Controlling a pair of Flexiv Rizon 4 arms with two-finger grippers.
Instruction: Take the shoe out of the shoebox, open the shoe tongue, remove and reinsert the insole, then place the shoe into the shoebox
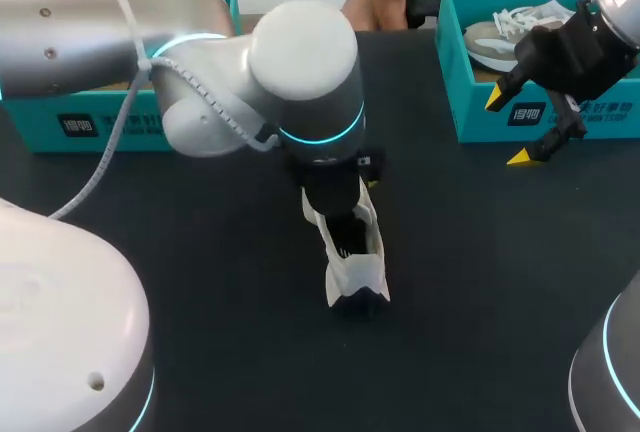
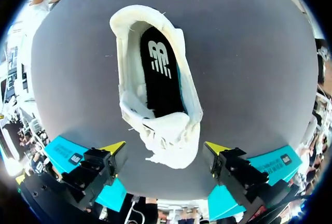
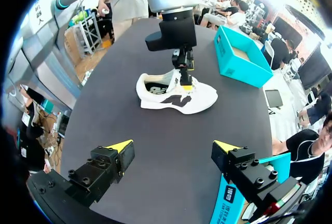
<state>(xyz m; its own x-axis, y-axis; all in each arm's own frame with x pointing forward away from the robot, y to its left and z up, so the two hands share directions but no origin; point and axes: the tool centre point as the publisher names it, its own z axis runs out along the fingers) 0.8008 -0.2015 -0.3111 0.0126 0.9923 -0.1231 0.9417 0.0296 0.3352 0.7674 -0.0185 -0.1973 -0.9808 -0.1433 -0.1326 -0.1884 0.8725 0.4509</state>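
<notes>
A white shoe lies on the black table, its tongue pulled back and a black insole with a white logo inside. My left gripper hangs straight above the shoe, open, its yellow tips standing to either side of the tongue end. In the right wrist view the shoe lies on its sole with the left gripper at its collar. My right gripper is open and holds nothing, hovering in front of the right teal shoebox.
The right teal shoebox holds another pale shoe. A second teal shoebox stands at the back left, partly behind my left arm. Bare table lies between the shoe and my right gripper.
</notes>
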